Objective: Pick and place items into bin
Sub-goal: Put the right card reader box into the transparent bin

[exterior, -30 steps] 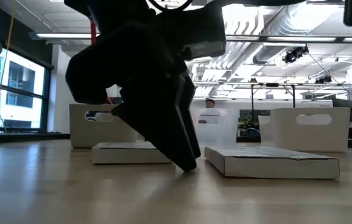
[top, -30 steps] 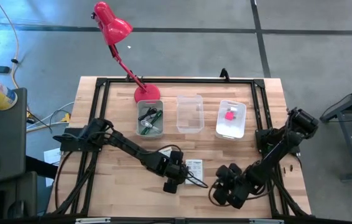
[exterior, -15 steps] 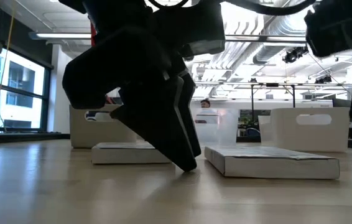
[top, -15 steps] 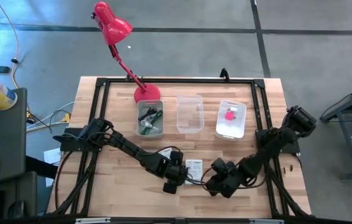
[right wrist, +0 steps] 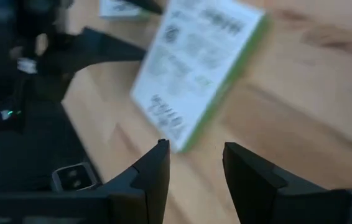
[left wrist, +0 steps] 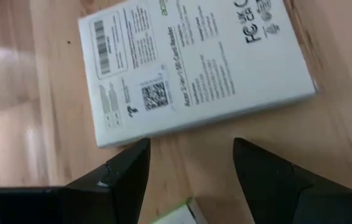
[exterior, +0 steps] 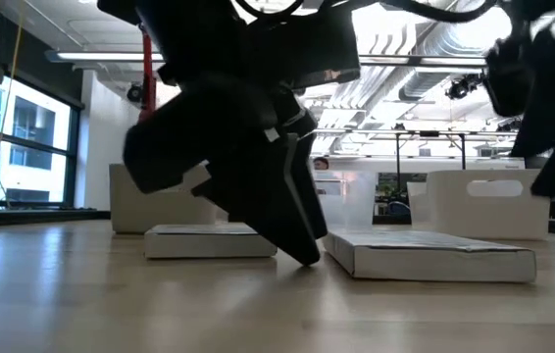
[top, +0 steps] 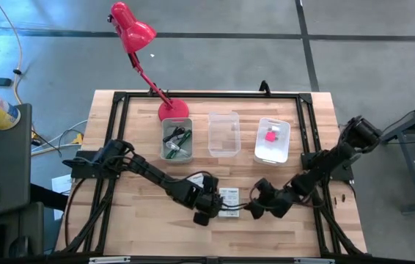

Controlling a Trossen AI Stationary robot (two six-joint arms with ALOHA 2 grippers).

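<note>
Two white printed cards lie flat on the table near its near edge: one card (top: 228, 194) (left wrist: 194, 68) (exterior: 209, 240) and a green-edged card (top: 232, 212) (right wrist: 194, 74) (exterior: 429, 253). My left gripper (top: 209, 206) (left wrist: 191, 155) is open, fingertips low by the table (exterior: 307, 257) between the two cards, just short of the first card's edge. My right gripper (top: 255, 207) (right wrist: 194, 152) is open and points at the green-edged card from the table's right. A green pen and black cable lie in the left bin (top: 177, 139); a pink cube (top: 270, 136) sits in the right bin.
Three bins stand in a row at the table's far side: left, middle (top: 223, 133) and right (top: 272, 141). A red desk lamp (top: 138, 40) stands on its base (top: 173, 110) behind the left bin. A black frame (top: 207, 95) runs along the table's edges.
My right gripper has swung from the table's near right part toward the left and a little toward the far edge, closing in on the green-edged card. My left gripper has shifted slightly toward the right, staying low between the cards. The cards have not moved.
</note>
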